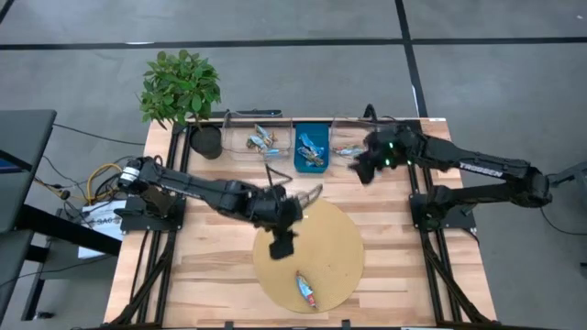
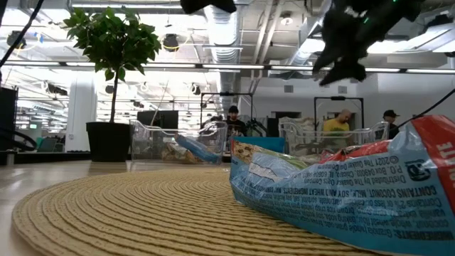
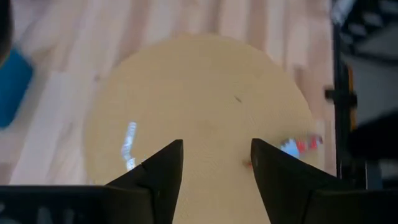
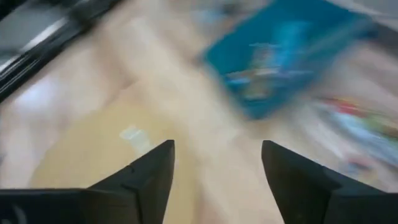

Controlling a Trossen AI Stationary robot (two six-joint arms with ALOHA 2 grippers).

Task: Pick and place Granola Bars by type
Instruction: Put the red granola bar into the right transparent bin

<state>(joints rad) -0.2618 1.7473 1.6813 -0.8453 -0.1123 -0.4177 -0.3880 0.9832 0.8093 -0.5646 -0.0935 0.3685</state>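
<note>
Two tools were in view, both empty. Left tool hung over the round woven mat, near its left edge, fingers standing apart with bare mat showing between them. Right tool was up at the back of the surface, just in front of the right-hand clear bin, fingers spread wide, nothing between them.

One granola bar lay flat on the mat's near part, well apart from the left tool and alone there. Wrapper blue and white with a red end. In the low view it filled the foreground: crinkled, glossy film, puffed and creased rather than tight.

Behind the mat stood three bins in a row: left clear bin with a few bars, middle blue bin with several, right clear bin with at least one. A potted plant stood at the back left corner.

Handling judgement: bar likely light, with a stiff core inside loose, slippery film. The crimped ends would fold or slide out of a pinch, so hold should go across the short width at mid-length, fingers straddling the long axis. Lying flat on a ribbed mat, it probably needs the fingertips brought down close to the weave to get below its edges. Moderate squeeze should do; contents may crumble if crushed.
</note>
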